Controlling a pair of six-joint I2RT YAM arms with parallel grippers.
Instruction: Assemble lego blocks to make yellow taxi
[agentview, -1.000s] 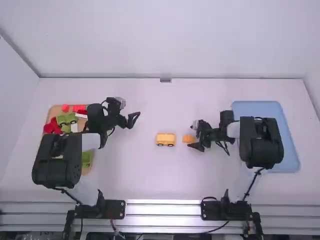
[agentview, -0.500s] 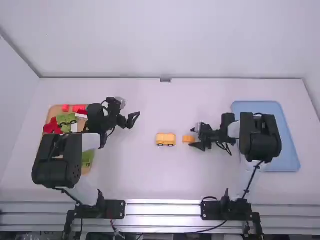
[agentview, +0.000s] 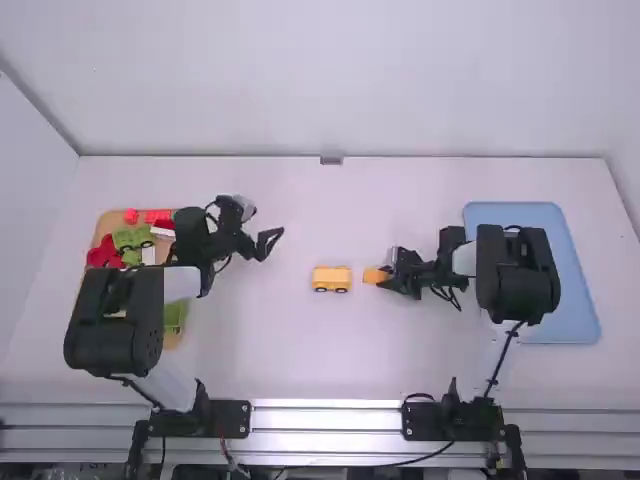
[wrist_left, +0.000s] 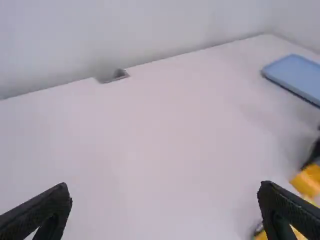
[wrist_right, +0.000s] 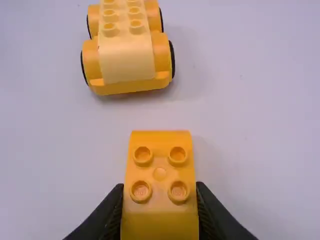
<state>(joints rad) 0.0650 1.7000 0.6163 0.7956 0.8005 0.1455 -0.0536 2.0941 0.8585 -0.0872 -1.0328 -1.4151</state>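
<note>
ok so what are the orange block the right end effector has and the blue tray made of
The orange block looks like hard plastic with a slight sheen: crisp moulded studs and even colour. The blue tray looks smooth and matte, its colour even and corners rounded; probably plastic, though painted metal can't be ruled out.

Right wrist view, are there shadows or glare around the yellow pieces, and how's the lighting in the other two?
Right wrist view: soft, faint shadows beside the wheeled base and yellow brick, no harsh glare. High view: fairly even light, bright streaks along the metal rail. Left wrist view: a dim patch on the table near the brick.
</note>
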